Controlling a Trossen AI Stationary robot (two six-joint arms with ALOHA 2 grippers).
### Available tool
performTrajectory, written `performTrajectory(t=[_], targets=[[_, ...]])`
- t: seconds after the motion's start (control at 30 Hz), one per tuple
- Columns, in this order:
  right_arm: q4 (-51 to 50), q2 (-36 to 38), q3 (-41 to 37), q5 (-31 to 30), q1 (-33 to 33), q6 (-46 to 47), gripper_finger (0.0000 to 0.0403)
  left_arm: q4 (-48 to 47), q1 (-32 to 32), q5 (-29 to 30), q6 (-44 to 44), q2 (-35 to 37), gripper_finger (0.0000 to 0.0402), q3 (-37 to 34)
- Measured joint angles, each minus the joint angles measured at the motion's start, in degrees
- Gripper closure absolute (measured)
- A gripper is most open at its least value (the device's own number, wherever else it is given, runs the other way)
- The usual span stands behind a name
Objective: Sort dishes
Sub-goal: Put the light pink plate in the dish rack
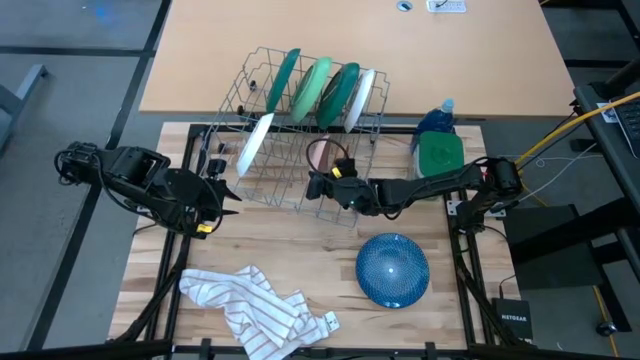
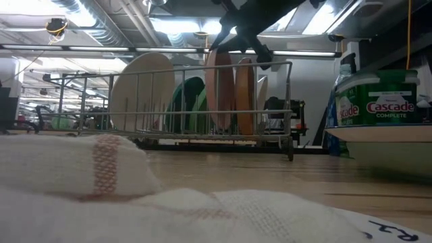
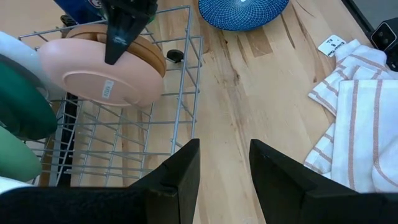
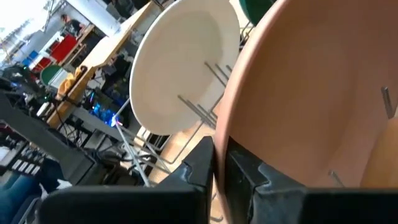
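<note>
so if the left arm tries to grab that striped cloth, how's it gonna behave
Probably floppy: the striped cloth lies crumpled in loose folds on the table, so it should sag and drape from a pinch. It looks thin, so likely light. Pushed, it would probably bunch up rather than slide whole. The left gripper is open and clear of it.

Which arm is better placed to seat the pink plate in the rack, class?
Right. Its claw already pinches the pink plate over the dish rack; the left claw waits open and empty beside it.
</note>
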State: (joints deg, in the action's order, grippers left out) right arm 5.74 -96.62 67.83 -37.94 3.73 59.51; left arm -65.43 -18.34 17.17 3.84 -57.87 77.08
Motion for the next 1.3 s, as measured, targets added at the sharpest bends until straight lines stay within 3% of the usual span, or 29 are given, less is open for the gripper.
performTrajectory(t=[0.27,0.53,0.97,1.3], targets=[[0.0,0.0,0.0,0.4,-0.4,0.0,0.0372,0.0,0.0,0.0,0.0,0.0,0.0273,0.0],[0.1,0.0,0.0,7.3,-2.0,0.0,0.0372,-0.1,0.0,0.0,-0.1,0.0,0.0273,0.0],[-1.8,0.0,0.0,12.2,-2.3,0.0,0.0369,-0.2,0.0,0.0,-0.1,0.0,0.0273,0.0],[-2.4,0.0,0.0,14.4,-2.3,0.0,0.0276,-0.2,0.0,0.0,-0.1,0.0,0.0273,0.0]])
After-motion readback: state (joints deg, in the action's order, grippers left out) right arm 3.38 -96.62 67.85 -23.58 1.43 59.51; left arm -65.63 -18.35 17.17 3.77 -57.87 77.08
